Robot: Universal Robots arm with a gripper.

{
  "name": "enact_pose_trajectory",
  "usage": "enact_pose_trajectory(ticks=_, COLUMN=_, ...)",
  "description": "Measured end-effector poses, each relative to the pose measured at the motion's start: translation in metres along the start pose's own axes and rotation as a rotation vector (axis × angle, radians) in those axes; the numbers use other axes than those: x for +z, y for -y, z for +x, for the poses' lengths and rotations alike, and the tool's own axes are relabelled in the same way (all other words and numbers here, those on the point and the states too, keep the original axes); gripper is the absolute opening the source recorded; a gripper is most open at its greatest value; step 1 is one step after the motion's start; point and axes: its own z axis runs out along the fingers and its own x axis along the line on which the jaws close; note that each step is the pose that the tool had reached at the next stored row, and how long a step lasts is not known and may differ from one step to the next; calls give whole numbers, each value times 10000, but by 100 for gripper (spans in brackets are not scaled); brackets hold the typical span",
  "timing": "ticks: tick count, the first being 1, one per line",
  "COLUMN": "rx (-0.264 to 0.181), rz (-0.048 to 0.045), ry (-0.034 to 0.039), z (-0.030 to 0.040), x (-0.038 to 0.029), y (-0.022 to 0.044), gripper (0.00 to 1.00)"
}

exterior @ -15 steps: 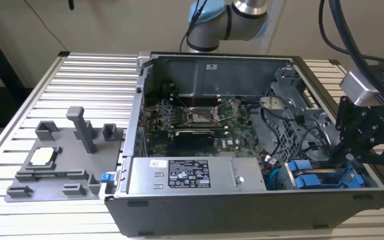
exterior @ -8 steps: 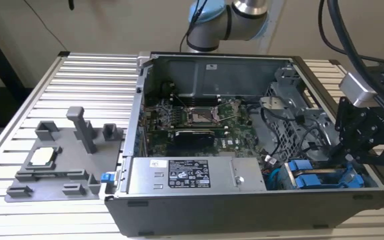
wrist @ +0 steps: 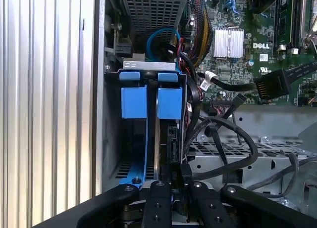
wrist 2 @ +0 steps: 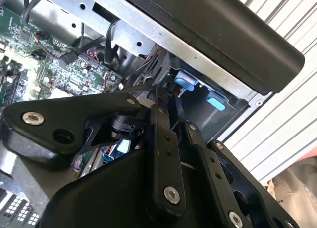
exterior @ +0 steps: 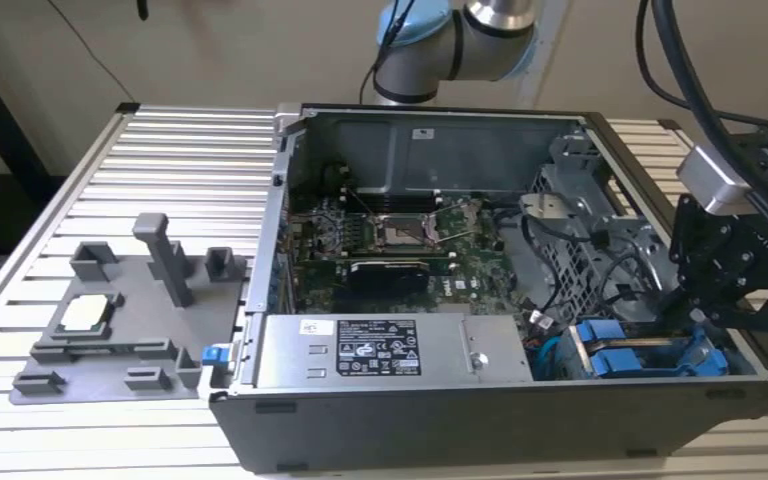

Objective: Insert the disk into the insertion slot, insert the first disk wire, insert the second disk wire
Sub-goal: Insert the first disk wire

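The disk (wrist: 170, 103) sits edge-on in the insertion slot (wrist: 148, 65) of the grey drive cage, its blue frame standing beside a second blue-framed drive (wrist: 133, 102). In the exterior view both blue frames (exterior: 618, 362) show at the case's front right corner, with my gripper (exterior: 688, 318) right above them. In the first wrist view my gripper (wrist: 176, 186) is shut on a black disk wire connector (wrist: 180, 172) held against the disk's rear edge. The fingers (wrist 2: 159, 120) stand close together in the second wrist view, pointing into the cage.
The open computer case (exterior: 277, 300) lies on a slatted metal table. Loose black cables (wrist: 233, 134) loop beside the cage, and a flat black plug (wrist: 271, 84) hangs over the motherboard. The power supply (exterior: 377, 350) borders the cage. A grey fixture plate (exterior: 117, 320) lies at the exterior view's left.
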Motion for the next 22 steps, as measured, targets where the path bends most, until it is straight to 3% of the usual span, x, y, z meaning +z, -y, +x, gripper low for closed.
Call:
enact_pose_trajectory(ticks=11, rx=370, rz=14, ry=10, z=-9, x=-1, y=0, gripper=19)
enact_pose_trajectory(ticks=22, rx=411, rz=16, ry=10, z=-20, x=0, y=0, gripper=19)
